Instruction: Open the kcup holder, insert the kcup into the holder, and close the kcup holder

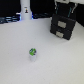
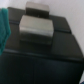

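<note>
One kcup (image 1: 33, 52), one closed kcup holder (image 1: 63, 27).

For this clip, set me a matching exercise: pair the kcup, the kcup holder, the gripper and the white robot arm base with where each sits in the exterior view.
Things:
1. kcup
2. kcup holder
3. gripper
4. white robot arm base

Places:
A. at the top edge, directly above the black drawer unit
B. alone on the white table, toward the front, left of centre
C. far back, near the exterior view's upper left
D. on the table at the exterior view's upper right, drawers shut

Pairs: 1-B, 2-D, 3-A, 4-C
</note>
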Robot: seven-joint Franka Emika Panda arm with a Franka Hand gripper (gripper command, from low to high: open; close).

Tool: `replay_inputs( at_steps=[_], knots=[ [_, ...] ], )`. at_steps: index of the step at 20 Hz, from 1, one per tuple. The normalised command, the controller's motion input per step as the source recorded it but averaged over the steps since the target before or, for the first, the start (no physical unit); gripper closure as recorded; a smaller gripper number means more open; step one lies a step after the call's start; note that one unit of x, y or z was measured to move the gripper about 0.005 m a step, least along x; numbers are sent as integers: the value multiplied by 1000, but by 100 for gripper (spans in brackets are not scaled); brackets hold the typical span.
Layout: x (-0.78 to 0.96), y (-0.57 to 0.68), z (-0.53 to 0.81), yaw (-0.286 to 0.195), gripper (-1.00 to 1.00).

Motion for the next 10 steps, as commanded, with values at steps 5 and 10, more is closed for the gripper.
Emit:
replay_inputs(
  at_steps=[5,10],
  knots=[
    [-171,387,-381,-143,-100],
    [-236,247,-424,-135,-100]
  ],
)
